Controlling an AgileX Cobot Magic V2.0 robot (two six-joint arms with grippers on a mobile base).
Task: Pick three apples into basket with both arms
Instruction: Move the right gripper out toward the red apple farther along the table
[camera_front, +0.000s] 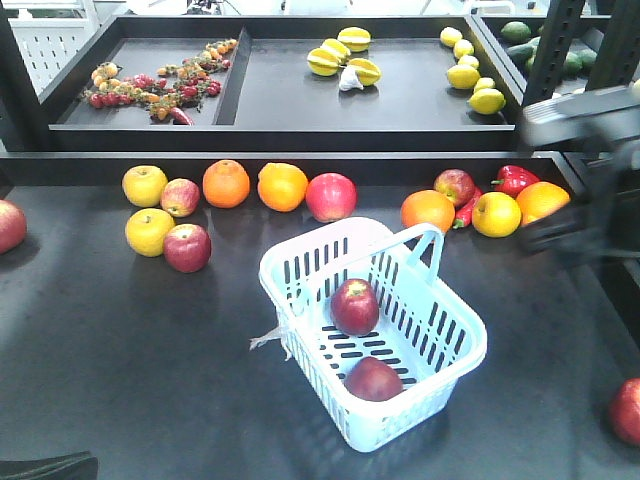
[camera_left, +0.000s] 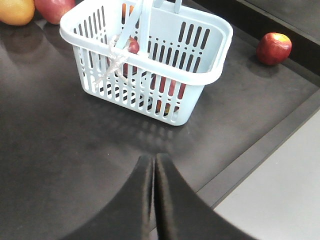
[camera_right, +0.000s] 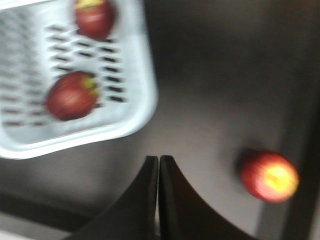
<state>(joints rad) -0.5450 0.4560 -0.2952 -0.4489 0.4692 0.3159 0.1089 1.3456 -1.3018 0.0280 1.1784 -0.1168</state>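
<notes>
Currently two apples (camera_front: 355, 306) lie in the basket (camera_front: 455, 375). Both tools, left tool (camera_left: 153, 165) and right tool (camera_right: 158, 167), are pressed closed, empty. Open the right tool wide before straddling the apple on the counter (camera_right: 269, 176).

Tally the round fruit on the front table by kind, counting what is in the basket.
Red apples: 8
Yellow apples: 3
Oranges: 4
Total: 15

Two red apples (camera_front: 355, 306) in pale blue basket (camera_front: 455, 365), third (camera_front: 628, 411) outside.
</notes>
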